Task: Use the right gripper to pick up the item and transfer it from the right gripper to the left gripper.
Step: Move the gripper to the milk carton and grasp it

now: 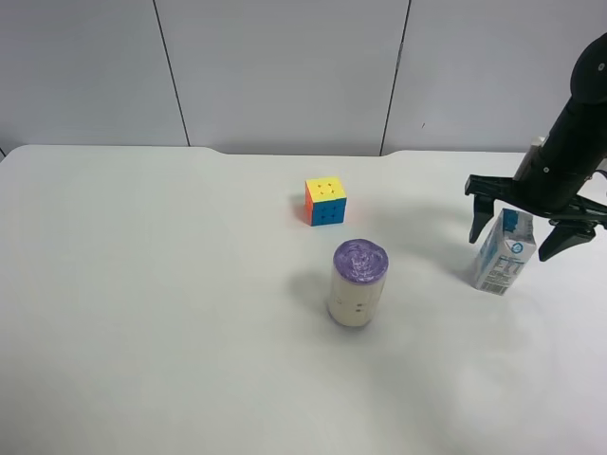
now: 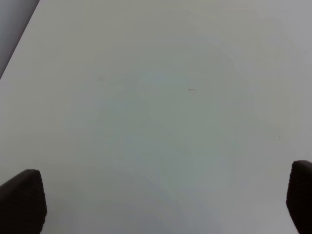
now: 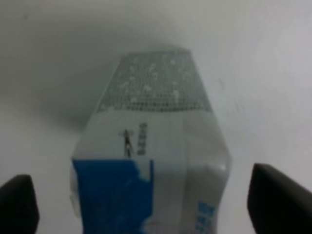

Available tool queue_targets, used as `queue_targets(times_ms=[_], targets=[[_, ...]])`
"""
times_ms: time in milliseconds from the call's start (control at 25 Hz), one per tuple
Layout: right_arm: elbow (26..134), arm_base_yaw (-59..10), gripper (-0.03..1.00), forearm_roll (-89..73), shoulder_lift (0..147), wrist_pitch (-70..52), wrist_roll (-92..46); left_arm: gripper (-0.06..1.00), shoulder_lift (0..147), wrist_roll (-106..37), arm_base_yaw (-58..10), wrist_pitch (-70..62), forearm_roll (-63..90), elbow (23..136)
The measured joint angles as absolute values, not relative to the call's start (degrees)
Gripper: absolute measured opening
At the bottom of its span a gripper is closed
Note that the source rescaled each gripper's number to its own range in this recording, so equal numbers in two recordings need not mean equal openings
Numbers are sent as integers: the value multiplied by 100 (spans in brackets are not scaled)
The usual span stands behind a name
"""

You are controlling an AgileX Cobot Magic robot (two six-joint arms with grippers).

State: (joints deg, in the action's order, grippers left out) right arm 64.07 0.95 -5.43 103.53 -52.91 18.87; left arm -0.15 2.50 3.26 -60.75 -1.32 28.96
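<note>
- While the exterior high view takes in the whole table (image 1: pixel 171 303), only the right wrist view looks down between the fingers at the item (image 3: pixel 151 161). There its gabled top, blue panel and small dark print show close up.
- From the high camera, the item (image 1: pixel 505 254) stands on the table with the right gripper (image 1: pixel 510 245) reaching down over its top, one black finger on each side.
- The right wrist view settles the grip. The right gripper (image 3: pixel 148 195) is spread wide, bare table shows between each fingertip and the carton's sides, and it has hold of nothing.
- Only the left wrist view shows the left gripper (image 2: pixel 161 195). Its two dark fingertips sit far apart over bare table (image 2: pixel 156 97), with nothing between them.
- A purple-topped cylinder (image 1: pixel 358 284) stands well apart from the item, toward the middle of the table, and a puzzle cube (image 1: pixel 325 201) lies farther off again, beyond the cylinder.
- Bare tabletop lies on every side of the item, and the table's far edge meets the grey wall (image 1: pixel 285 66) behind it.
</note>
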Motion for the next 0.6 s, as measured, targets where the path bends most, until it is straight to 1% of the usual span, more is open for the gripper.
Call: queue_targets(times_ms=[160,200,280,320,360,400,600], targets=[[6407,95,42,-543,10353,-5326,1887,100,-15,245,326,-6075,-132,2896],[6407,95,42,-543,10353,-5326,1887,100,-15,245,326,-6075,-132,2896],[6407,95,27,-543,10353,-5400,1887,100,-15,245,326,-6075,-132,2896],[6407,95,18,-543,10353,-5411,1887,100,-15,245,326,-6075,-132,2896],[6407,95,5,-536,10353,-5417,1882,100,-15,245,326,-6075,-132,2896],[6407,95,0,-536,10353,-5417,1882,100,-15,245,326,-6075,-132,2896],[6407,95,0,-530,10353,-5402,1882,100,-15,251,326,-6080,-132,2896]])
